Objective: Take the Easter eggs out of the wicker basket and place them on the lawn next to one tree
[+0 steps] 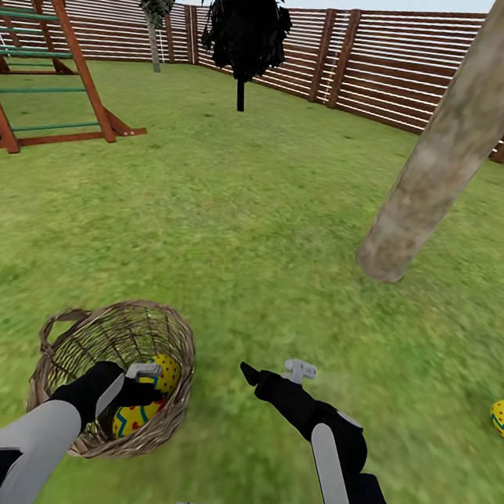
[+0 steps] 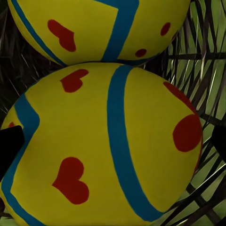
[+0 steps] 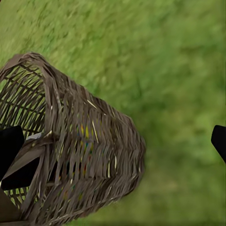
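Observation:
The wicker basket [image 1: 75,341] stands on the lawn [image 1: 250,204] at the lower left. Two yellow Easter eggs lie in it, one [image 1: 166,369] above the other [image 1: 130,420]. My left gripper [image 1: 146,397] reaches into the basket and is open. In the left wrist view the nearer egg [image 2: 141,141] sits between its two black fingertips [image 2: 9,148], with the other egg [image 2: 94,23] behind it. My right gripper [image 1: 256,377] hovers open over the grass just right of the basket [image 3: 89,155]. A third egg [image 1: 503,418] lies on the grass at the right edge, below the pale tree trunk [image 1: 446,150].
A red-brown play tower [image 1: 48,53] stands at the far left. A slatted wooden fence [image 1: 385,63] rings the back. A dark narrow tree [image 1: 247,23] and another tree [image 1: 156,4] stand near the fence. Open grass lies between the basket and the trunk.

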